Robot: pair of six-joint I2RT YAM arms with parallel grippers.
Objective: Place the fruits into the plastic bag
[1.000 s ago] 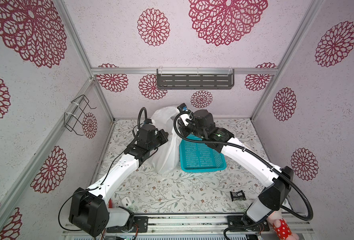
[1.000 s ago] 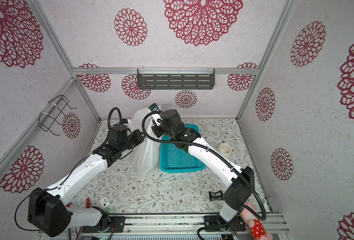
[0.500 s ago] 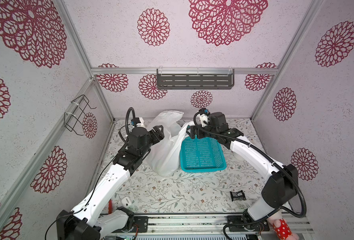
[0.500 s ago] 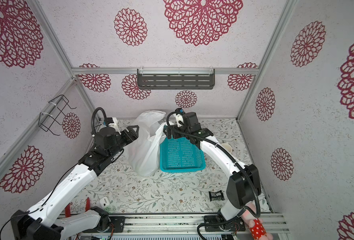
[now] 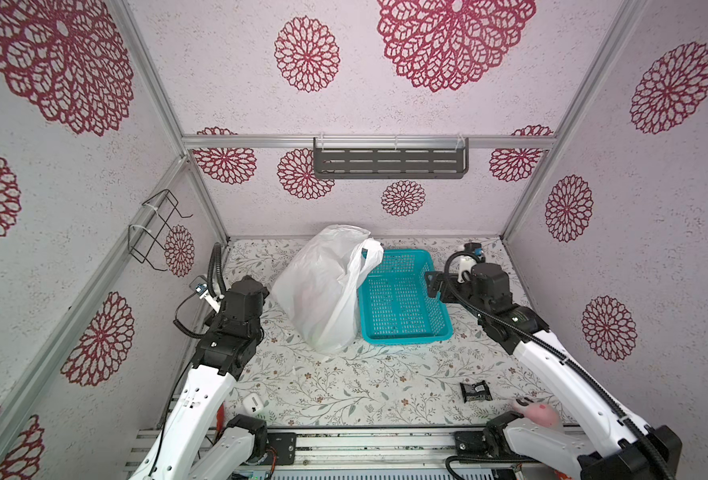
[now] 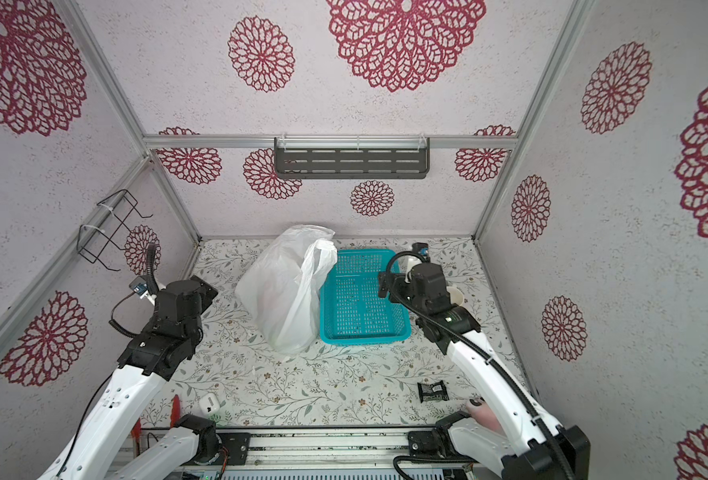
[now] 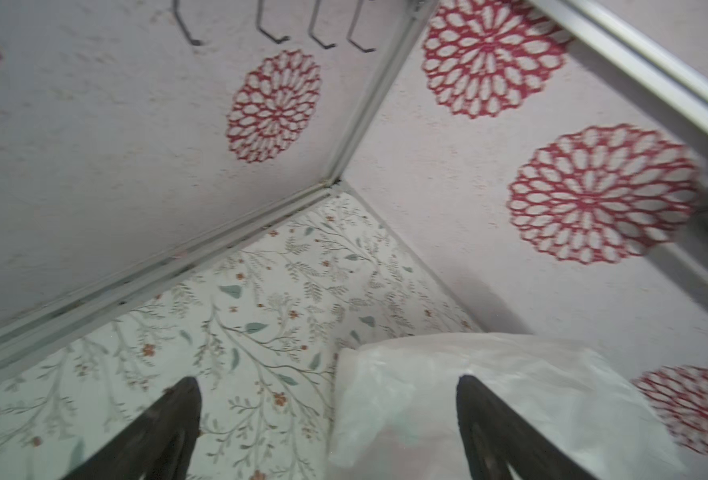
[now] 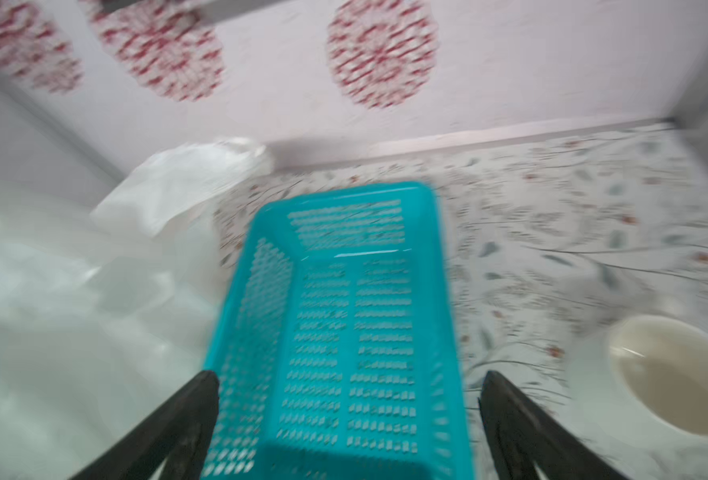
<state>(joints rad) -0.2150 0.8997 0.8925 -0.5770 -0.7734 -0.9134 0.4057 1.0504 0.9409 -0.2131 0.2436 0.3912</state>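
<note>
**Desk:** Where does the job stand?

**Operator:** From my console, it looks all but finished. The plastic bag (image 5: 323,291) stands bulging on the floral table (image 5: 344,386), pressed against the left side of the teal basket (image 5: 402,334). One handle loop leans over the basket's back corner. The basket is empty in both top views, and I see no fruits loose on the table. A faint pinkish shade shows through the bag's skin in the left wrist view. I judge the fruits are inside, though I cannot count them.

**Desk:** And the arms?

**Operator:** Both free. The left gripper (image 7: 327,380) is spread wide just beside the bag, with nothing between its jaws. The right gripper (image 8: 350,374) gapes equally wide above one end of the basket, holding nothing. A cream cup (image 8: 672,374) sits on the table near the basket.

**Desk:** Anything left?

**Operator:** By my reading, only bringing the arms home. Nothing outside the bag calls for picking.
</note>
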